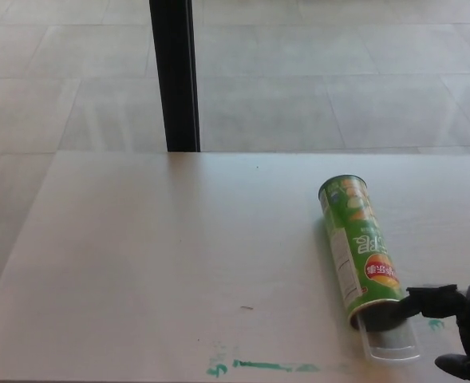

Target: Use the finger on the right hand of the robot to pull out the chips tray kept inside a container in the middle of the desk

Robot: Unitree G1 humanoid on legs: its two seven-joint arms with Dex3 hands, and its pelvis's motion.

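The robot's right hand comes in at the lower right corner of the frame, black and only partly in view, with its fingers spread apart and nothing held; one finger points toward picture left and its tip sits right at the open mouth of the green chips can. A second finger shows lower down at the bottom right edge, apart from the can. The can lies on its side in the right half of the frame, slanting from upper left to lower right, with its open end nearest the hand. The clear plastic chips tray sticks out a little from that open end, resting on the desk. The pale desk carries smears of green marker along its lower edge. Beyond the desk lies a tiled floor, with a black post standing upright in the upper left of the frame.
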